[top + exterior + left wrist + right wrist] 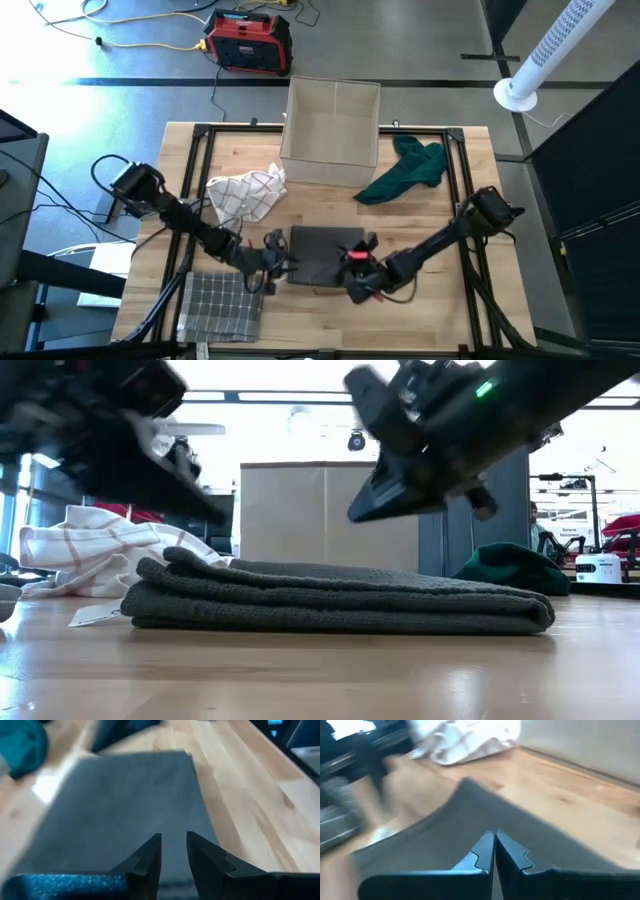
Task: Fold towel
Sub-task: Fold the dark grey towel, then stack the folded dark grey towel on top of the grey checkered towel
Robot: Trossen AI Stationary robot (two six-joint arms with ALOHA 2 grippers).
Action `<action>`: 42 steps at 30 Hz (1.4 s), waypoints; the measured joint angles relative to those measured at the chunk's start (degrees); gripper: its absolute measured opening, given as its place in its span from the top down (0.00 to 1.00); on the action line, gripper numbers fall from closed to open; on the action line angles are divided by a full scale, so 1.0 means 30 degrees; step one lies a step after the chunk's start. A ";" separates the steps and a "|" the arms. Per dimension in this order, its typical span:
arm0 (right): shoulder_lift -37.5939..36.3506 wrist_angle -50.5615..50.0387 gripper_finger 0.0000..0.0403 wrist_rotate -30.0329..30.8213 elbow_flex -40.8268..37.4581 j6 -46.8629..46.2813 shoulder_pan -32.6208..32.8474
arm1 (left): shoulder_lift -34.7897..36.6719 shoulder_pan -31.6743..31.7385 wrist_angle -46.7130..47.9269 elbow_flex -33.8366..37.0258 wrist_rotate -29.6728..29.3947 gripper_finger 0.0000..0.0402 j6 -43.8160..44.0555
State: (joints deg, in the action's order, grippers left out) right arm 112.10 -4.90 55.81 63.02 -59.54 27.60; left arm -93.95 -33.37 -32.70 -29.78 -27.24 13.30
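- One folded checked grey cloth (218,305) lies flat at the table's near left corner, square in outline with a fine grid pattern.
- One dark grey towel (325,256), the task's thing, lies near the front middle of the table, folded into a thick, flat rectangle; in the low view its stacked layers (340,600) show a coarse woven texture.
- Two dark arms meet at it. The left gripper (277,258) is at the towel's left edge, its fingers (150,857) a narrow gap apart with nothing between them, above the cloth.
- The right gripper (357,262) is over the towel's right front part, its fingers (485,851) pressed together, empty.
- One wooden table (440,310) with light plank grain carries a black metal frame (200,135) along its edges.
- One white cloth with thin red checks (246,193) lies crumpled behind the left gripper.
- One dark green cloth (408,170) lies bunched at the right rear.
- One open beige box (332,130), rectangular with plain walls, stands at the table's far edge.
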 joint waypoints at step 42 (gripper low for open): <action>-0.6500 -0.4224 1.00 -0.3717 -0.0036 0.0531 0.5401 | 0.3726 0.1430 0.0593 -0.0469 -0.0646 0.88 -0.1670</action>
State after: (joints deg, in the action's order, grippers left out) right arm 92.61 -17.57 44.66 62.92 -57.95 43.80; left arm -82.77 -29.08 -30.92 -31.19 -29.18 8.29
